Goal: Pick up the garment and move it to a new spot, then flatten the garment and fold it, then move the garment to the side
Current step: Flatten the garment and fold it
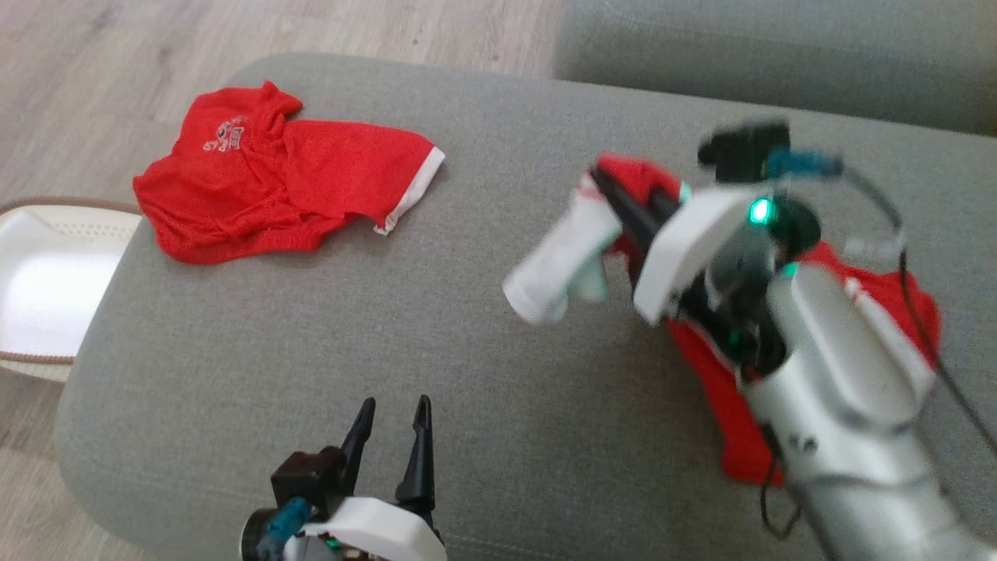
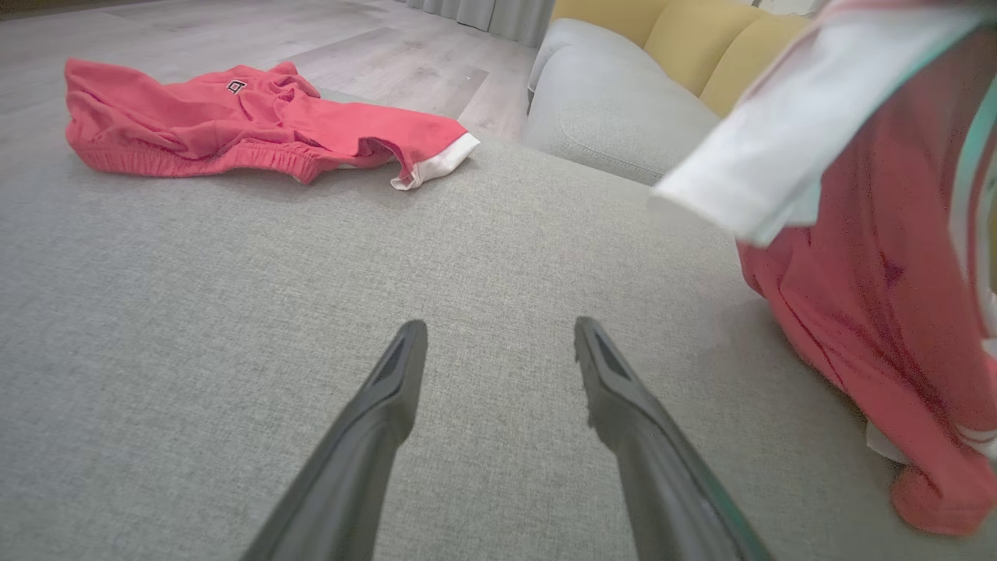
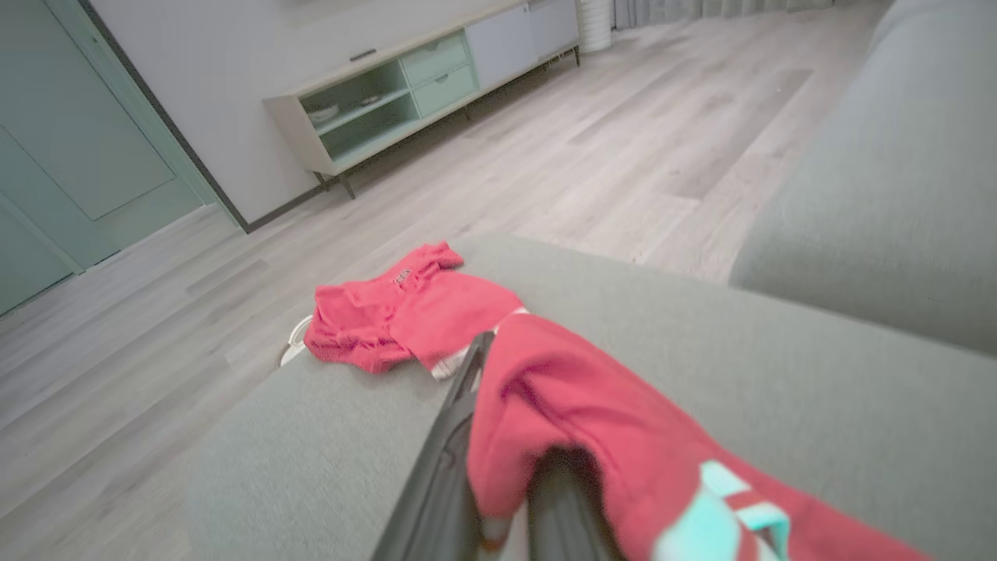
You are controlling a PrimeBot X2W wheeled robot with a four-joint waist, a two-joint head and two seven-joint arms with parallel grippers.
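At 2 o'clock right gripper [image 1: 601, 178] clamps shut on red garment [image 1: 713, 382], raising it off cushion [image 1: 467, 351], likely for relocation; left gripper [image 1: 393, 409], 6 o'clock, gapes wide, empty.

Shirt [image 1: 257, 195] left, garment [image 1: 713, 382] right, on cushion [image 1: 467, 405]

Sofa seat [image 1: 311, 351] was grey woven cloth, matt, slightly coarse weave. The garment [image 1: 705, 362] was soft red knit cloth, matt, with white trim; second shirt [image 1: 257, 195] same fabric, wrinkled. Floor [image 1: 93, 62] was pale wood planks, smooth, low sheen. Left gripper [image 2: 500, 335] fingers [image 2: 374, 421] were dark matt plastic. Right arm [image 1: 841, 374] shell looked silver, satin-smooth; wrist cover [image 1: 685, 249] white glossy plastic. Basket [image 1: 47, 280] was smooth white plastic.
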